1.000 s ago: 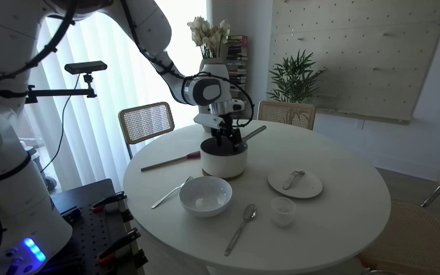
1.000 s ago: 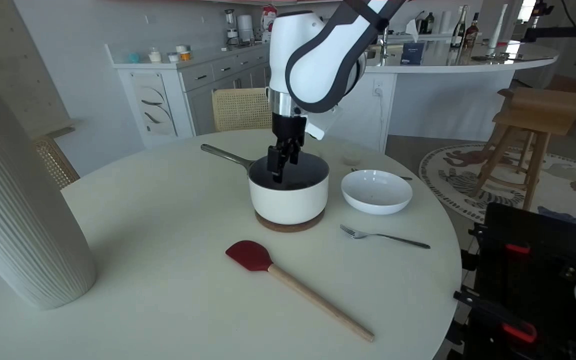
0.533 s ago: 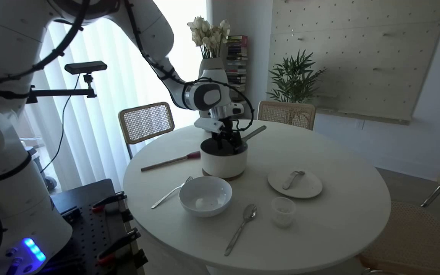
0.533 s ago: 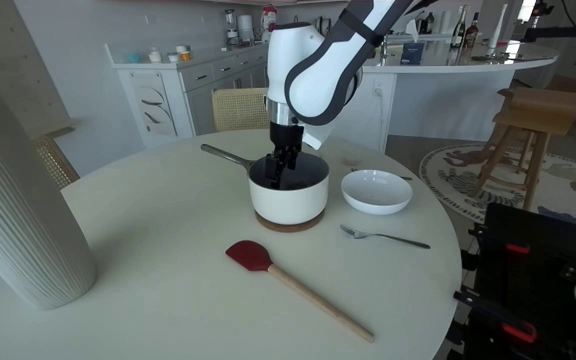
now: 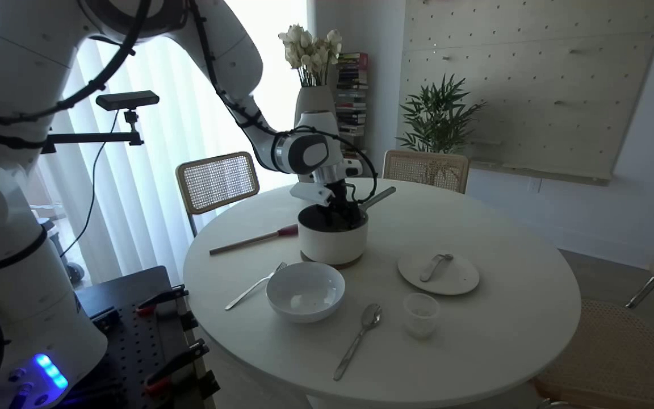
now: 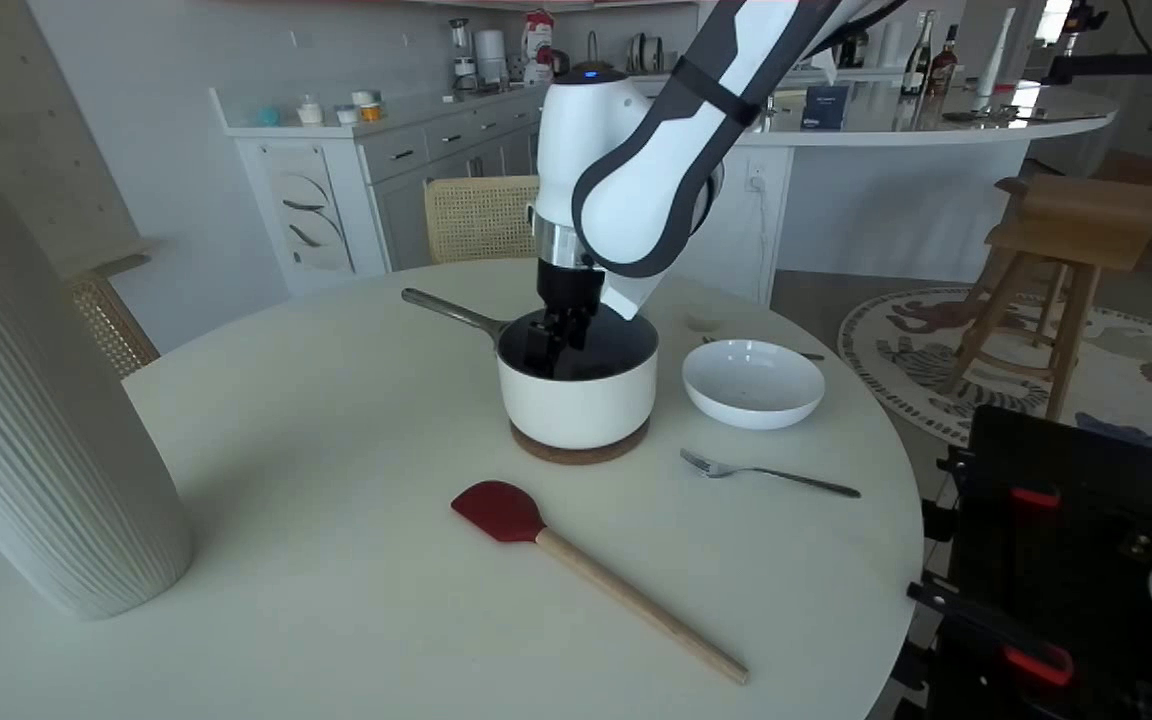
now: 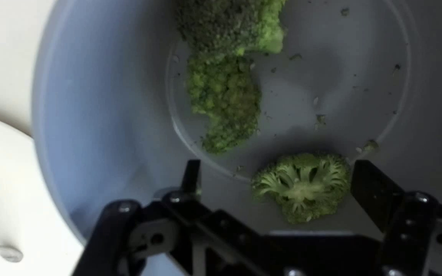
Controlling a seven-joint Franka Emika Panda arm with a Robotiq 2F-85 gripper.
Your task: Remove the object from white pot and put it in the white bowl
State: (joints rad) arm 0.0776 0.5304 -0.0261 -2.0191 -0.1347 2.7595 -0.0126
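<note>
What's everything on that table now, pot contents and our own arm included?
Trivet: one, brown, on table
White pot: one, white, dark inside, on trivet
Broccoli: two or three pieces, green, in pot
White bowl: one, white, beside pot
Spatula: one, red and brown, near pot
Fork: one, silver, beside bowl
Plate: one, white, on table
Utensil: one, silver, on plate; type unclear
Cup: one, clear, near plate
Spoon: one, silver, between bowl and cup
Vase: one, pale, on table
Flowers: several, white, in vase
Arm: one, white and black, over table
Gripper: one, black, open, inside pot

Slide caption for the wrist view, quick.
Open gripper inside the pot, one broccoli floret framed between its jaws, other broccoli on the pot's floor.
</note>
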